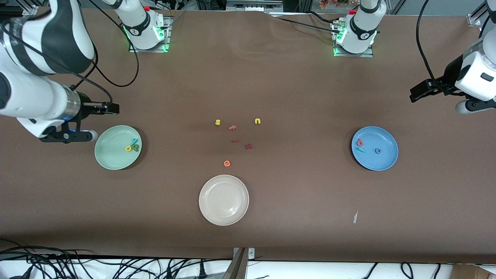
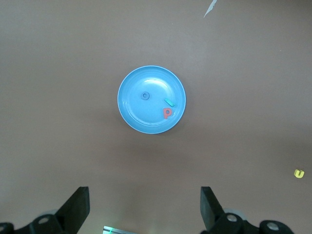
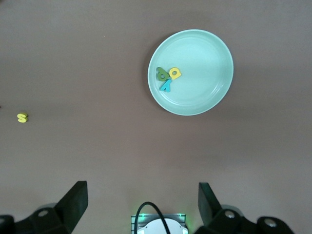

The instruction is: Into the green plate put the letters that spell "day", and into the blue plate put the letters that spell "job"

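Mint-green, the green plate [image 1: 118, 147] lies at the right arm's end of the table and holds the dark green "d" [image 1: 136, 147], yellow "a" [image 1: 128, 148] and teal "y" [image 1: 134, 141], all touching. The right gripper [image 3: 141, 204] hangs above bare table beside that plate, jaws wide, empty. Mid-table lie a yellow "s" [image 1: 217, 122], dark red letters [image 1: 235, 141], an orange "e" [image 1: 227, 163], a yellow "u" [image 1: 257, 121] and the cream-white plate [image 1: 224, 200]. The blue plate [image 1: 374, 148] carries the coral-pink "b" [image 1: 360, 142], teal "j" [image 1: 360, 149] and blue "o" [image 1: 378, 150]. The left gripper [image 2: 145, 207] hovers beside it, spread wide, empty. These foam letters look featherlight and squashy; pinch across a stroke.
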Controlling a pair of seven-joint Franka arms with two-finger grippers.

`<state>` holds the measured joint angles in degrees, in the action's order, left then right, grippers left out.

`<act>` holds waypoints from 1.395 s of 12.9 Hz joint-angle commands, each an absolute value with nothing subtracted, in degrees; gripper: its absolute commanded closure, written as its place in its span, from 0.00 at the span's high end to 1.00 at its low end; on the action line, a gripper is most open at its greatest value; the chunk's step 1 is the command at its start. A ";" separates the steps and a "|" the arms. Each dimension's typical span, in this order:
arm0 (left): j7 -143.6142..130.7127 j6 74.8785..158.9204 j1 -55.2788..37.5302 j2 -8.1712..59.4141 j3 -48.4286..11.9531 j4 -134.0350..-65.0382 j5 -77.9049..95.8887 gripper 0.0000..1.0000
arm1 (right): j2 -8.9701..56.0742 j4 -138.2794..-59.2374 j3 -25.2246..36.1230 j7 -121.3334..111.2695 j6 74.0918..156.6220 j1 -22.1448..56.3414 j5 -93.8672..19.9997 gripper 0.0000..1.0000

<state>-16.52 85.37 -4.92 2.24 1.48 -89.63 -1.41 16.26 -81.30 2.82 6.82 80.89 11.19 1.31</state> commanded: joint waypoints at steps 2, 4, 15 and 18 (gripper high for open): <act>-16.96 83.85 -5.10 3.08 1.32 -87.54 -0.44 1.00 | 10.56 -84.63 2.81 2.66 81.47 9.41 -0.26 1.00; -16.96 83.85 -5.19 3.08 1.32 -87.45 -0.44 1.00 | 8.97 -84.64 2.81 -3.32 81.83 8.71 -0.18 1.00; -17.05 83.76 -4.92 2.99 1.23 -87.45 0.44 1.00 | 3.17 -87.26 -0.70 1.67 80.51 4.49 -0.18 1.00; -16.96 83.85 -4.66 2.99 1.32 -87.45 0.44 1.00 | 3.16 -87.63 -0.70 1.93 80.42 4.48 -0.09 1.00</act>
